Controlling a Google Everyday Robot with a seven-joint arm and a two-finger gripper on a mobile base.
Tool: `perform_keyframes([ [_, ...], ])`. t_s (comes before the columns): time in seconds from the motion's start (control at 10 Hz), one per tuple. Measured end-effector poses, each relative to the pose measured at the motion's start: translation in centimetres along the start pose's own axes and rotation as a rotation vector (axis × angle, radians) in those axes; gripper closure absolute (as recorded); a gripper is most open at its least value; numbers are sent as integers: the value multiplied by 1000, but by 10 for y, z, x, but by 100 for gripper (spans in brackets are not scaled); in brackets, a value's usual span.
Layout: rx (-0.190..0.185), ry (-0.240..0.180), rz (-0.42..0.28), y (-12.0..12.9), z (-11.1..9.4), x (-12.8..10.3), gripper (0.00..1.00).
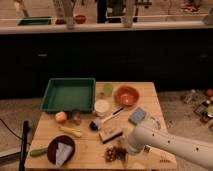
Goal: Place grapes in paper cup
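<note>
The grapes point(115, 153), a small dark reddish-brown cluster, lie on the wooden table point(150, 92) near its front edge. The paper cup point(101, 107), white and upright, stands mid-table just right of the green tray. My white arm reaches in from the lower right. Its gripper point(127, 149) is right beside the grapes, on their right side, low over the table. The arm's end hides the gripper's tip and part of the cluster.
A green tray point(68, 94) is at the back left and an orange bowl point(126, 95) at the back right. An apple point(61, 117), a black-headed brush point(106, 120), a blue sponge point(137, 116) and a dark green-handled pan with a white cloth point(60, 149) lie around.
</note>
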Motion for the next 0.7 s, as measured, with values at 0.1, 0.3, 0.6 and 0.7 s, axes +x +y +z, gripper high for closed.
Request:
perform_keyframes([
  [0.1, -1, 2, 0, -1, 2, 3, 25],
  [0.3, 7, 6, 4, -3, 2, 8, 44],
  [0.6, 14, 11, 1, -3, 0, 13, 76],
  [0.7, 14, 11, 1, -3, -1, 13, 82],
])
